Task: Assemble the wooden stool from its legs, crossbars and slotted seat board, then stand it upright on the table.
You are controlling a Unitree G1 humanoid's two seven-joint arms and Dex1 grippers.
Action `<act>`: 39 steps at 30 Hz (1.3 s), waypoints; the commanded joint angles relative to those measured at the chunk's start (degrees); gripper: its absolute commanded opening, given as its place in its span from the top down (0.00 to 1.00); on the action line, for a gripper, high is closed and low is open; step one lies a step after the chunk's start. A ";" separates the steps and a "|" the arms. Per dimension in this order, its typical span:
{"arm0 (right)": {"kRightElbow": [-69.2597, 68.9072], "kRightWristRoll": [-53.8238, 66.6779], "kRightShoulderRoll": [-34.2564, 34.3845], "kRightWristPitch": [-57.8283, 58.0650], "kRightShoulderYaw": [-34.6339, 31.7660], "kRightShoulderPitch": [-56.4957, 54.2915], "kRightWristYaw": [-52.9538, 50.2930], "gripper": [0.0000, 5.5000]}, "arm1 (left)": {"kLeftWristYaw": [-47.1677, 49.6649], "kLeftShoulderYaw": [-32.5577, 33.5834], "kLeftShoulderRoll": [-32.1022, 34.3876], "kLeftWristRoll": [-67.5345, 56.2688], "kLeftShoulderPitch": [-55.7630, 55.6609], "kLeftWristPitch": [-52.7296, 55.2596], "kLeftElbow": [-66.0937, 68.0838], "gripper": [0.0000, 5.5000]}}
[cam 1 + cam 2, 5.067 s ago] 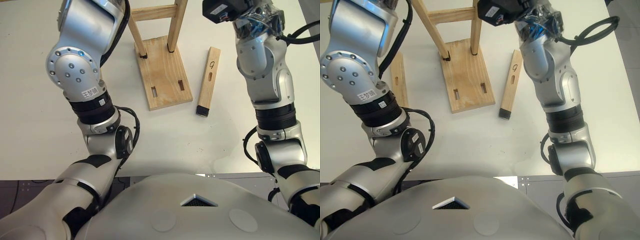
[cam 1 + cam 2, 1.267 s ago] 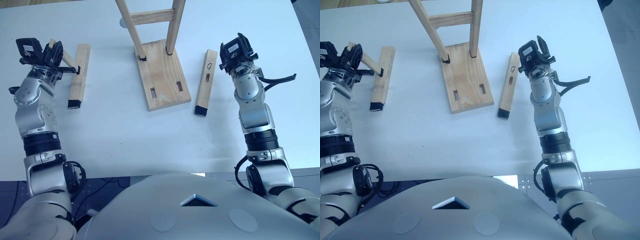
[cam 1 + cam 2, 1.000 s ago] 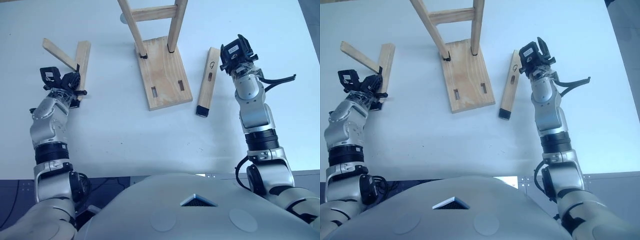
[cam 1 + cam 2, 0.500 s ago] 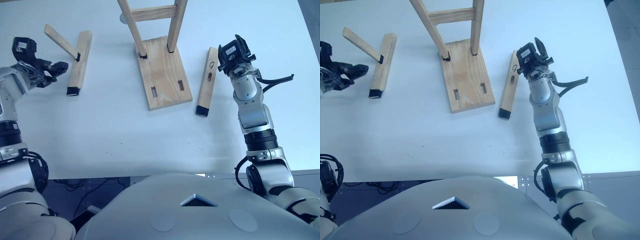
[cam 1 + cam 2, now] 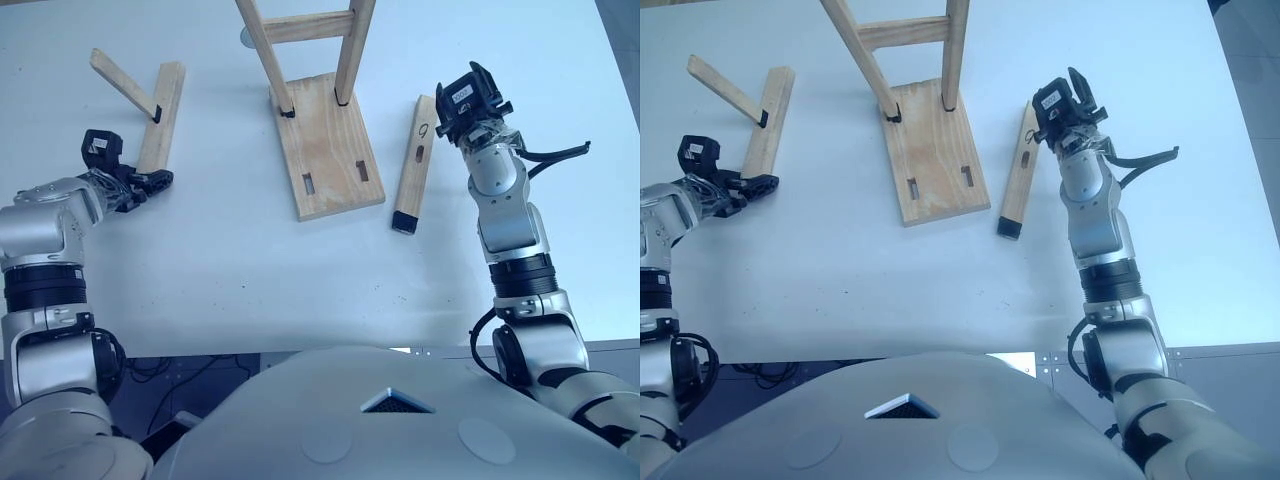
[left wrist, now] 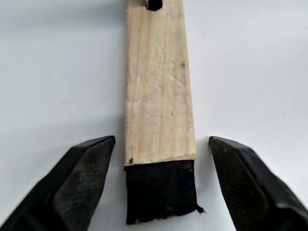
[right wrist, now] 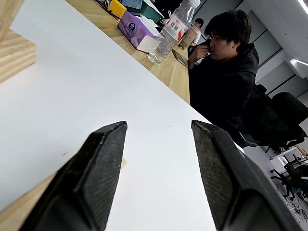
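Note:
The slotted seat board [image 5: 330,150] lies flat at mid-table. Two legs [image 5: 262,50] stand in its far slots, joined by a crossbar [image 5: 308,25]. A loose leg [image 5: 415,160] with a black foot lies to its right. My right gripper [image 5: 482,82] hangs open beside that leg's far end, with nothing between its fingers [image 7: 103,173]. On the left lies another leg [image 5: 165,105] with a crossbar [image 5: 122,82] stuck in it. My left gripper [image 5: 150,180] is open at this leg's black foot [image 6: 160,190], one finger [image 6: 84,183] on each side, not touching it.
The white table [image 5: 250,280] has bare room in front of the parts, and its near edge runs along the bottom of the eye views. A small grey disc [image 5: 245,40] sits behind the board. A tissue box [image 7: 137,36] and a bottle [image 7: 168,36] stand on a farther table.
My left arm has swung in from the far left and now sets its open gripper around the black foot of the left leg. The right arm has come down beside the loose leg.

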 commanded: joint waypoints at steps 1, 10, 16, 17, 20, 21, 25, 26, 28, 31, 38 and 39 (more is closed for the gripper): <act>0.42 3.37 0.61 0.88 -2.49 -1.27 1.36 0.55 | 0.69 -0.08 -1.46 1.28 1.28 -0.93 1.40 0.44; 0.73 23.35 4.45 7.98 -16.65 -7.26 4.10 0.55 | 4.31 0.09 -2.93 4.81 -0.38 -6.47 3.65 0.63; 0.06 30.95 4.04 9.88 -19.11 -10.44 7.78 0.55 | 7.63 6.13 -6.06 2.47 -4.36 -15.92 3.02 0.63; -0.37 34.56 3.60 11.25 -20.68 -12.27 9.97 0.55 | 7.80 8.76 -7.20 0.32 -7.04 -19.75 1.25 0.63; 0.67 46.88 -0.37 17.55 -25.69 -20.72 19.42 0.50 | 5.94 12.51 -9.53 -7.31 -15.48 -22.16 -7.99 0.63; 1.55 50.19 -1.63 19.66 -27.07 -23.14 22.12 0.49 | 4.85 12.18 -10.09 -9.37 -16.92 -21.19 -10.97 0.63; 5.12 65.92 -6.32 31.43 -32.22 -34.01 33.98 0.36 | 2.91 11.61 -13.06 -24.90 -23.23 -11.56 -25.37 0.63; 6.16 68.58 -7.49 33.69 -32.53 -36.39 36.83 0.33 | 2.88 11.92 -13.25 -29.32 -24.69 -8.53 -27.93 0.63; 8.54 73.29 -9.61 38.83 -32.99 -40.30 42.04 0.26 | 3.44 12.72 -13.14 -38.84 -27.18 -2.45 -31.76 0.63; 10.85 77.36 -11.16 44.82 -32.51 -42.70 46.97 0.17 | 4.94 12.51 -13.07 -48.25 -27.98 2.64 -35.75 0.64; 17.00 81.03 -11.66 57.31 -29.94 -46.67 50.83 0.07 | 3.46 2.47 -16.02 -50.60 -21.35 4.36 -43.35 0.64; 18.28 81.79 -11.73 59.00 -30.36 -47.54 50.86 0.07 | 3.26 1.44 -16.53 -50.34 -20.72 4.05 -43.44 0.64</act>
